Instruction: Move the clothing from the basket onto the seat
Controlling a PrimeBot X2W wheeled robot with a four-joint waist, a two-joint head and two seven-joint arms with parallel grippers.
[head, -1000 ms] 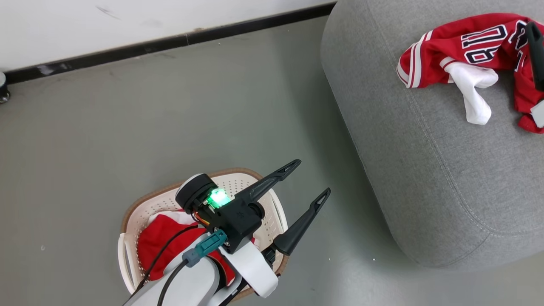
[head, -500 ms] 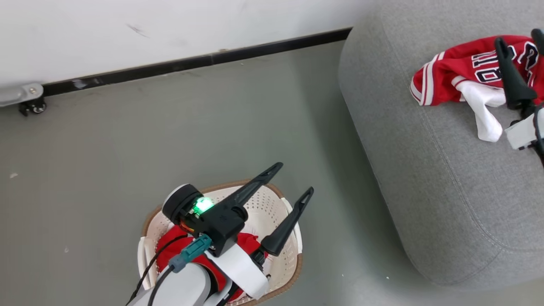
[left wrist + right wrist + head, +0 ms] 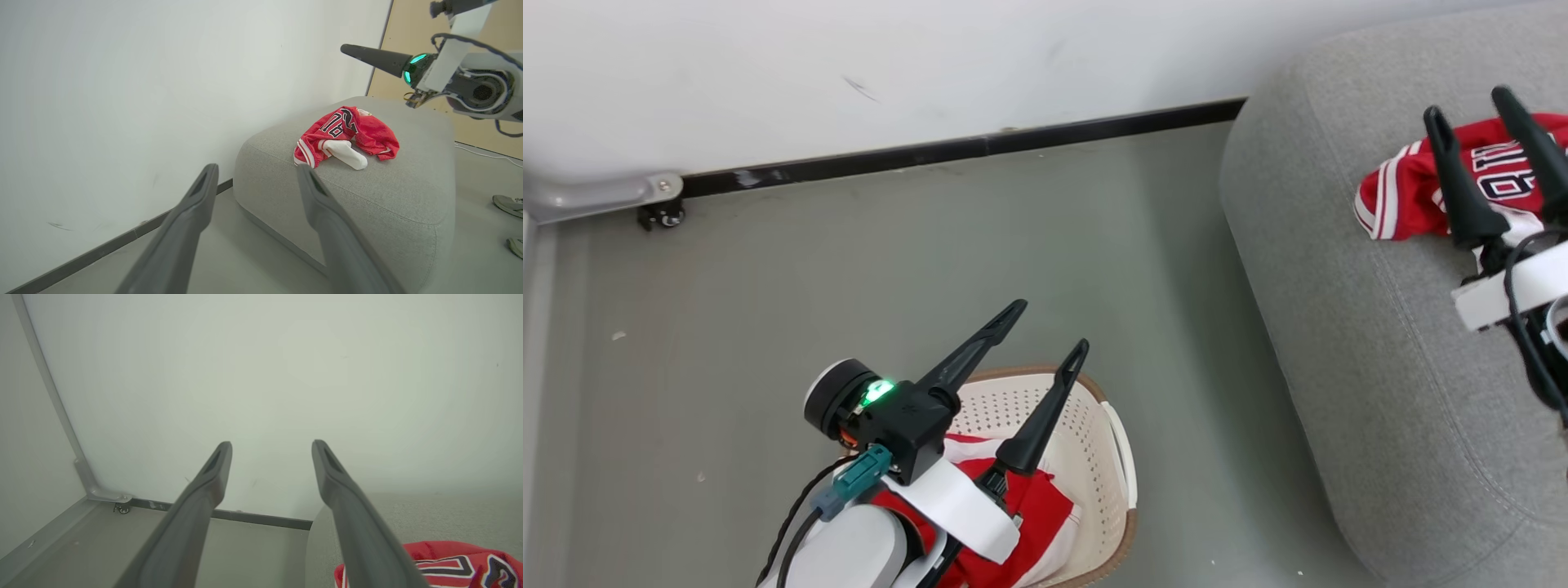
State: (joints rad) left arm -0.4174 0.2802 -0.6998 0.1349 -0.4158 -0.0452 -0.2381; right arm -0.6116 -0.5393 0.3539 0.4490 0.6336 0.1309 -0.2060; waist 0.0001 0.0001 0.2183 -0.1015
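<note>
The cream perforated basket [image 3: 1088, 457] stands on the floor with a red, white-trimmed garment [image 3: 1045, 510] in it. My left gripper [image 3: 1052, 324] hovers open over the basket's far rim, holding nothing. The grey seat [image 3: 1339, 343] is at the right, and the red jersey [image 3: 1396, 196] lies crumpled on it with a white piece beside it. My right gripper [image 3: 1468, 103] is open above the jersey, apart from it. In the left wrist view my left gripper [image 3: 256, 168] points at the seat [image 3: 388, 192] and the jersey [image 3: 347, 130]. The right wrist view has the right gripper [image 3: 272, 444] open, with the jersey [image 3: 461, 563] at the lower right.
A white wall with a black baseboard [image 3: 964, 149] runs behind the grey floor. A grey metal frame on a small caster [image 3: 658, 214] sits at the left corner. A person's shoes [image 3: 508, 204] rest on the floor beyond the seat.
The head camera has turned, shifting the whole picture. My right gripper has come back from the jersey, both fingers now showing open. The jersey stays on the seat.
</note>
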